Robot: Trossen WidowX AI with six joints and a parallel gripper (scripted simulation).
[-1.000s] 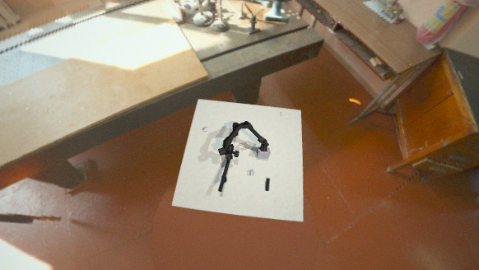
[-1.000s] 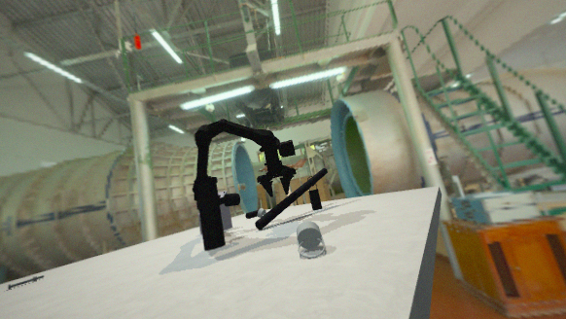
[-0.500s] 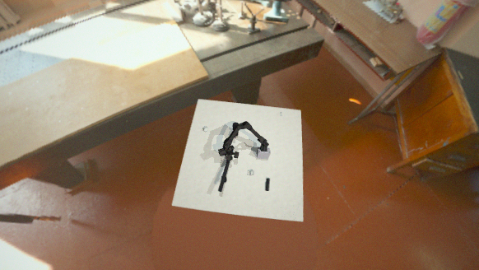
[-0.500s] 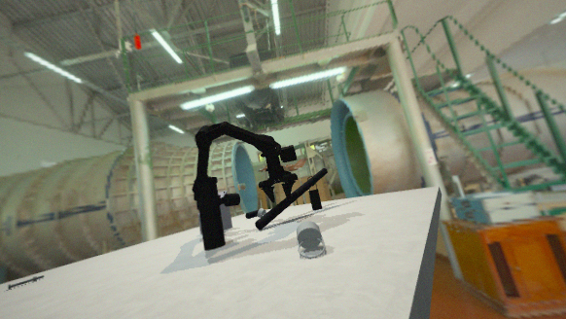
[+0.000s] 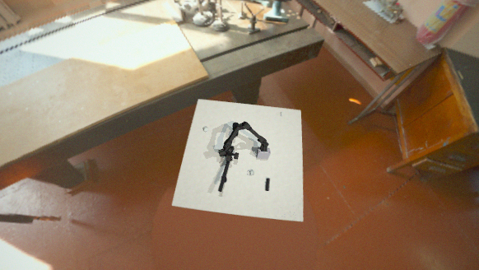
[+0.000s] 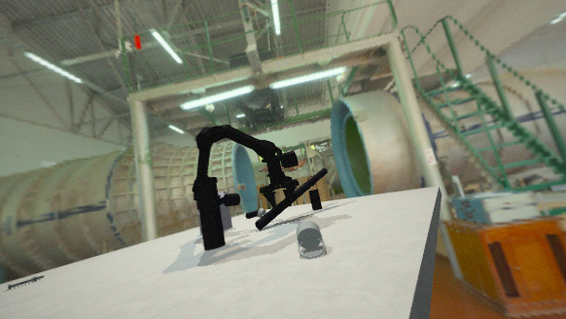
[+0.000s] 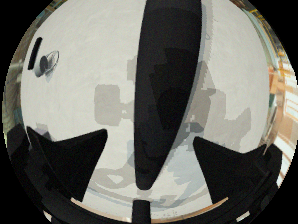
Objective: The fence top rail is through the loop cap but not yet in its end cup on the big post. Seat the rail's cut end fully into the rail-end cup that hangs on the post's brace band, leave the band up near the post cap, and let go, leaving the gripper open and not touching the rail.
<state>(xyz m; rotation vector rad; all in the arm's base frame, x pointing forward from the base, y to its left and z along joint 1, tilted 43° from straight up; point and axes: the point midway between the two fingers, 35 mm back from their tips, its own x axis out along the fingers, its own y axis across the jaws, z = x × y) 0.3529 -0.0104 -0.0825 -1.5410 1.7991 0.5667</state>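
I see my gripper (image 6: 278,191), jaws wide and empty, straddling the matte black round rail (image 6: 292,198).

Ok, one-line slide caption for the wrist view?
Open gripper straddling the dark rail, not yet gripping, above the white table.

On your top view, the rail (image 5: 224,174) runs from board (image 5: 284,206) centre toward 7 o'clock. The arm base (image 5: 262,154) sits at its 2 o'clock, a short post (image 5: 267,183) at 4 o'clock.
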